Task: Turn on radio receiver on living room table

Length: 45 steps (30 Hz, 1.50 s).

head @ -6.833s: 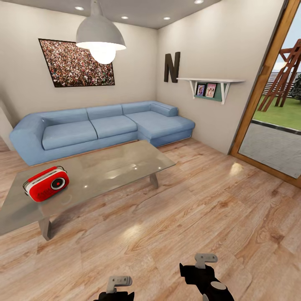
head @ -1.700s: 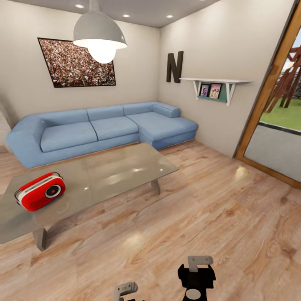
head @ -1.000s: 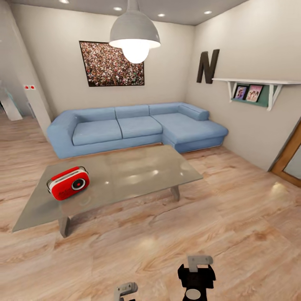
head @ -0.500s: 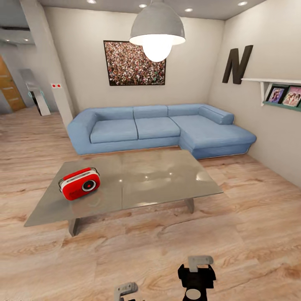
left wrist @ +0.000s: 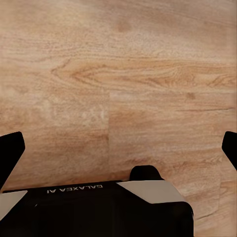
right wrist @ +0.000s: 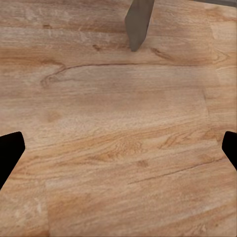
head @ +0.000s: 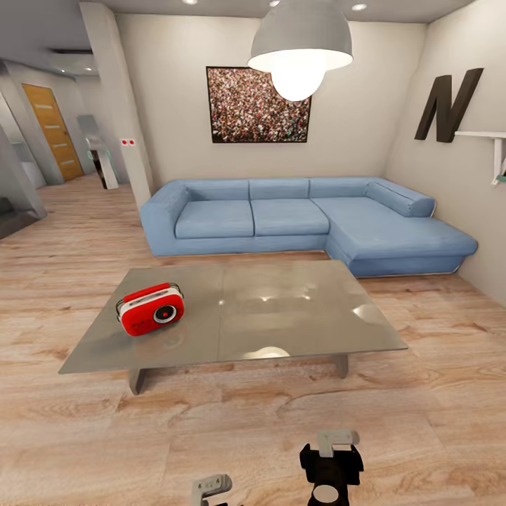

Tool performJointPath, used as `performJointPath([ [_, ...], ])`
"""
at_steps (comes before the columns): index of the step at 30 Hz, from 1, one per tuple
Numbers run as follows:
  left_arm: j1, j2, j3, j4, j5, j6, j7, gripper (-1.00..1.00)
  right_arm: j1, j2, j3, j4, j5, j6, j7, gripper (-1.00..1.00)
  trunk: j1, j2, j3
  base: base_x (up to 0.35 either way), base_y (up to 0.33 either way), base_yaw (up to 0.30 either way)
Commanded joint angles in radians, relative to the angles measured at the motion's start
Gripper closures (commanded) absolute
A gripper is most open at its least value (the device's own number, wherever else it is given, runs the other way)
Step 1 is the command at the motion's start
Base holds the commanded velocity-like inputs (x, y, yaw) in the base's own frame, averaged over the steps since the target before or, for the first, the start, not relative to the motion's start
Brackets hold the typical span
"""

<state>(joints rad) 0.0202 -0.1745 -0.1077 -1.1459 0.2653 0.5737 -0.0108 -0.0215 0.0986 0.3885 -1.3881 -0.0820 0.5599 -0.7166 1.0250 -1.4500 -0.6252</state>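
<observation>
Wood floor (left wrist: 118, 74) lay under both grippers; left gripper (left wrist: 118, 148) and right gripper (right wrist: 118, 148) had fingers spread wide, nothing held, low at the head view's bottom edge. Well ahead, the red radio receiver (head: 152, 310) stood on the table (head: 281, 316) near its left end. Blue sofa (head: 295, 221) sat behind, pendant lamp (head: 301, 42) above.

A long light-blue corner sofa (head: 302, 221) stands against the beige back wall, under a framed picture of a crowd (head: 258, 105), and a grey pendant lamp (head: 301, 42) hangs lit in front of that picture. On the wall at the right are a big dark letter N (head: 447, 105) and the end of a white shelf (head: 485, 137). Light wood floor (head: 436, 393) runs back at the left past a pillar (head: 123, 105) toward an orange-brown door (head: 53, 130).
</observation>
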Motion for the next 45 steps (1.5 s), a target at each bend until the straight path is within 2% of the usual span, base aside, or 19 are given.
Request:
performJointPath([
  [1, 0.0, 0.0, 0.0, 0.0, 0.0, 0.0, 0.0, -1.0, 0.0, 0.0, 0.0, 0.0, -0.001, 0.0, 0.0, -1.0, 0.0, 0.0, 0.0, 0.01, -0.007, 0.023],
  [12, 0.0, 0.0, 0.0, 0.0, 0.0, 0.0, 0.0, -1.0, 0.0, 0.0, 0.0, 0.0, -0.004, 0.0, -0.003, -1.0, 0.0, 0.0, 0.0, 0.021, -0.002, 0.214],
  [30, 0.0, 0.0, -0.001, 0.0, -0.001, 0.0, 0.001, -1.0, 0.0, 0.0, -0.002, 0.0, -0.004, 0.0, -0.003, -1.0, 0.0, 0.0, 0.0, 0.286, -0.063, 0.297],
  [45, 0.0, 0.0, 0.0, 0.0, 0.0, 0.0, 0.001, -1.0, 0.0, 0.0, -0.002, 0.0, -0.01, -0.001, -0.005, -1.0, 0.0, 0.0, 0.0, 0.016, -0.012, 0.161],
])
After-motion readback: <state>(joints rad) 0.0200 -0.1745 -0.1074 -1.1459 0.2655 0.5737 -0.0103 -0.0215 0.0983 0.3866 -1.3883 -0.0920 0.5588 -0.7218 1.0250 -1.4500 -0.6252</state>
